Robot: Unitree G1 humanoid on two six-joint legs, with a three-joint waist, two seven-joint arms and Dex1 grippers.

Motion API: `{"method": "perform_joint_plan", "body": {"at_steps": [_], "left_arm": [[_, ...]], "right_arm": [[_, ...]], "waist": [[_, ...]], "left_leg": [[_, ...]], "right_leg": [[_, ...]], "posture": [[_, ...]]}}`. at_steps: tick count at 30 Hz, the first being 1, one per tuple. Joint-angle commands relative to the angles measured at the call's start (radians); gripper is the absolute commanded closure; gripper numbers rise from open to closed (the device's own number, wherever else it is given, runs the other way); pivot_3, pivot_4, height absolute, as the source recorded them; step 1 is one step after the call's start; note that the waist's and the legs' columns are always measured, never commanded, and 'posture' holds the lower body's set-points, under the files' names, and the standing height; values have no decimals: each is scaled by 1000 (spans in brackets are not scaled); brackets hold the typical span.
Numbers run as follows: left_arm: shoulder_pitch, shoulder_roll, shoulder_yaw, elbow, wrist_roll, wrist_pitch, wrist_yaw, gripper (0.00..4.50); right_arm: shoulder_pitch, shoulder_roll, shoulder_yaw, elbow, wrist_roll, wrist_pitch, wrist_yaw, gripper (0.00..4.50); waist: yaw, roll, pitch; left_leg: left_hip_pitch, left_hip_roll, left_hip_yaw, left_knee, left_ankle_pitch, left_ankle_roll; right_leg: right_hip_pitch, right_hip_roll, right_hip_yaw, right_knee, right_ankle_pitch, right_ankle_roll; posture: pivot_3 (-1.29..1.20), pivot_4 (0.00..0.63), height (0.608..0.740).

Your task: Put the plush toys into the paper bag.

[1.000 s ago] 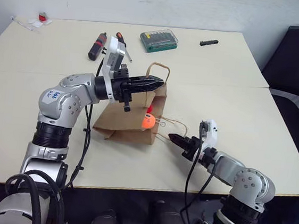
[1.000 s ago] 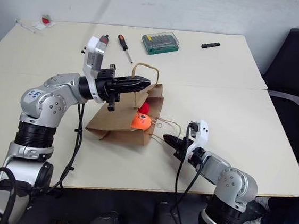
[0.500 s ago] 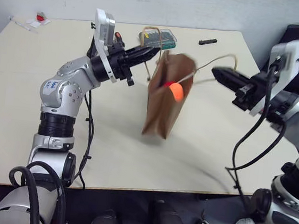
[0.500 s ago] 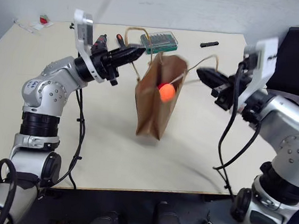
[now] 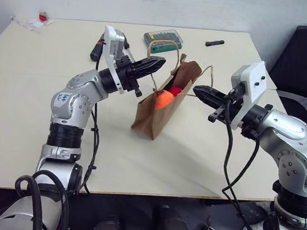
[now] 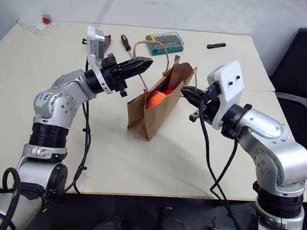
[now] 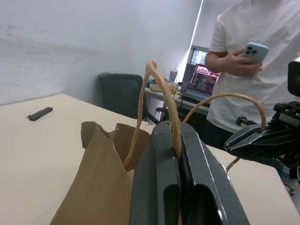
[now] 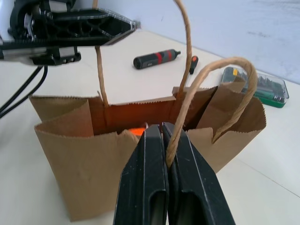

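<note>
The brown paper bag (image 5: 163,105) stands upright on the table between both arms, each cord handle clamped by one pincer, left pincer (image 5: 158,64) and right pincer (image 5: 198,92), with the orange fish (image 5: 164,99) at its mouth.

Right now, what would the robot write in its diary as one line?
brown kraft paper bag: upright on the table, held by both cord handles | left fingers: shut on handle | right fingers: shut on handle | orange plush fish, red plush toy: inside bag
</note>
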Motion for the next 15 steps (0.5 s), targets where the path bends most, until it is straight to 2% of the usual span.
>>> {"method": "perform_joint_plan", "body": {"at_steps": [1,6,12,13,15], "left_arm": [[14,47,44,-87,-41,34,-10,3909],[90,128,89,-199,-86,107,-8,2306],[290,252,141,-380,-143,196,-28,422],[341,271,127,-413,-130,189,-42,98],[423,286,79,-456,-82,145,-56,40]], "right_arm": [[-17,-8,-78,-52,92,26,-3,3871],[1,-47,-149,-93,208,79,-12,2094],[105,-171,-294,-140,365,150,15,12],[153,-201,-318,-147,386,162,37,0],[252,-244,-301,-163,362,146,69,0]], "waist": [[-1,0,0],[-2,0,0],[1,0,0],[2,0,0],[9,0,0]], "left_leg": [[0,0,0,0,0,0],[0,0,0,-2,0,0],[0,0,-1,-1,0,0],[0,0,-1,-2,0,0],[1,0,-2,-4,0,1]], "right_leg": [[0,0,0,0,0,0],[0,0,0,-1,0,0],[1,-1,0,-2,0,0],[1,-1,0,-2,0,0],[2,-1,-1,-4,0,0]], "posture": [[0,150,740],[0,150,740],[0,150,740],[0,150,740],[0,150,740]]}}
